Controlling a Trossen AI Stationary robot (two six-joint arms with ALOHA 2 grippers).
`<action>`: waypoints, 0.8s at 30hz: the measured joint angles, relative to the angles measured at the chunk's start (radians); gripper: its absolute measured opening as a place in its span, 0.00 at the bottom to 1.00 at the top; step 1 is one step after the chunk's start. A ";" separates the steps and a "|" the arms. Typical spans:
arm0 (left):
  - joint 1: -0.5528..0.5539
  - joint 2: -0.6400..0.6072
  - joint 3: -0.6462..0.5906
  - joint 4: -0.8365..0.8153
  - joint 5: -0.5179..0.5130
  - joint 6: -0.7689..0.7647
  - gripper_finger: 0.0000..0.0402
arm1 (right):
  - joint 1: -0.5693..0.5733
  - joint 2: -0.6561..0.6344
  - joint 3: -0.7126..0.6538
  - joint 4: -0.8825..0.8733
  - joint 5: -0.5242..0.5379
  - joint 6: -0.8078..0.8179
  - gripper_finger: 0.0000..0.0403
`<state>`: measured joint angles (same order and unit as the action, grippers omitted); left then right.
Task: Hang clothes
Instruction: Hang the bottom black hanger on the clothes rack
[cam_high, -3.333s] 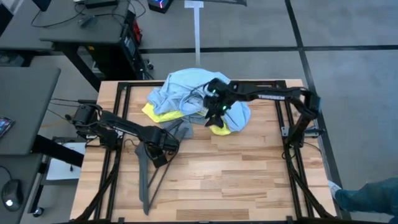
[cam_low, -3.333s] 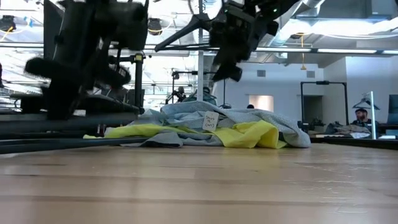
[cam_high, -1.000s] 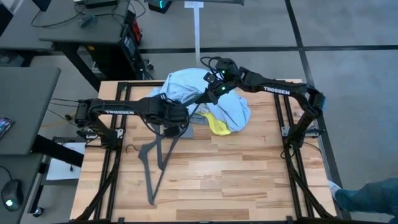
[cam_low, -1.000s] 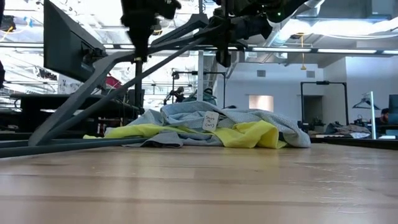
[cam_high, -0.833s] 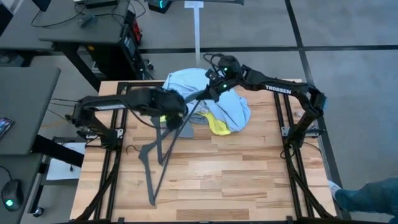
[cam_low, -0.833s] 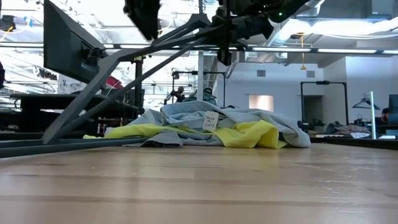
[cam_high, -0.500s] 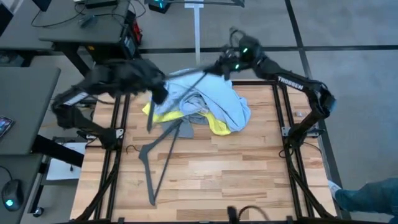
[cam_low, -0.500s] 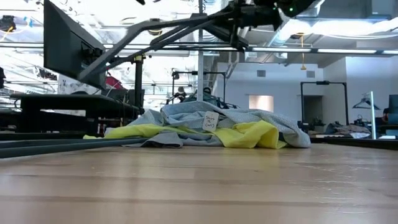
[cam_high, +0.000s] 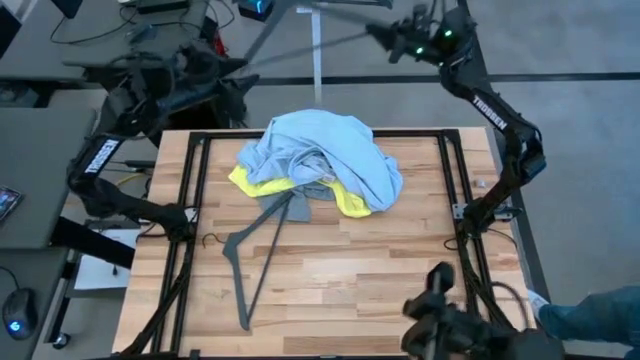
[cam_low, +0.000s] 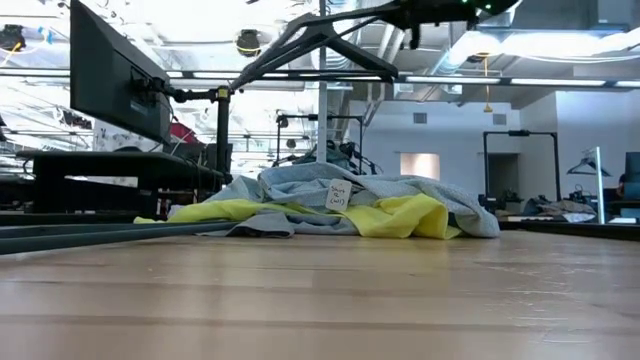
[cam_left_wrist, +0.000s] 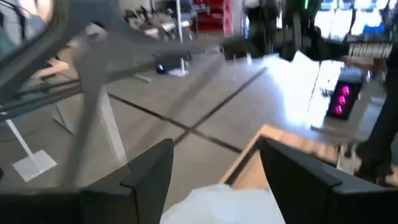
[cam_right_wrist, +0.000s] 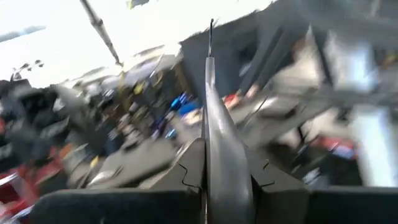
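The clothes lie in a heap on the wooden table's far half: a pale blue shirt (cam_high: 330, 150) on top, a neon-yellow T-shirt (cam_high: 352, 203) and a grey T-shirt (cam_high: 297, 207) showing from under it. High above the far edge, my right gripper (cam_high: 385, 32) is shut on a grey hanger (cam_low: 315, 45). My left gripper (cam_left_wrist: 214, 171) is raised at the far left (cam_high: 232, 90), open, with nothing between its fingers. A second grey hanger (cam_high: 252, 258) lies flat on the table. My right gripper pinches a flat grey strip of the hanger (cam_right_wrist: 219, 146) between its two fingers. The hanger's thin wire hook (cam_right_wrist: 210, 43) sticks out beyond the fingertips. The hanger is lifted clear, high above the clothes, its body reaching toward the table's left (cam_high: 290, 25).
Black frame rails (cam_high: 195, 170) run along the table's left, right and far sides. A dark blurred shape (cam_high: 450, 320) shows at the near right corner. Bare wood (cam_high: 370, 280) lies between the heap and the near edge. Desks and cables stand beyond the far left.
My right gripper has risen and gone beyond the table's far edge, carrying the hanger up off the clothes. My left gripper has swung up and toward the far left, away from the hanger. The second hanger shifted a little, and the heap stayed put. A dark shape has come in at the near right.
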<state>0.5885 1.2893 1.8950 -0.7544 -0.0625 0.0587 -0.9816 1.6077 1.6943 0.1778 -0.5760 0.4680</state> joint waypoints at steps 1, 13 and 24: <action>0.008 0.009 0.000 0.001 0.013 0.008 0.56 | -0.011 0.000 0.005 0.009 0.012 0.000 0.07; 0.058 0.021 0.000 0.003 0.084 0.042 0.56 | -0.049 0.001 0.007 0.118 0.055 0.003 0.06; 0.057 0.021 0.000 -0.008 0.081 0.025 0.56 | -0.103 0.001 0.058 0.141 0.059 0.030 0.06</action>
<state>0.6456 1.3098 1.8946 -0.7627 0.0185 0.0841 -1.0844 1.6085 1.7522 0.3186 -0.5167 0.4976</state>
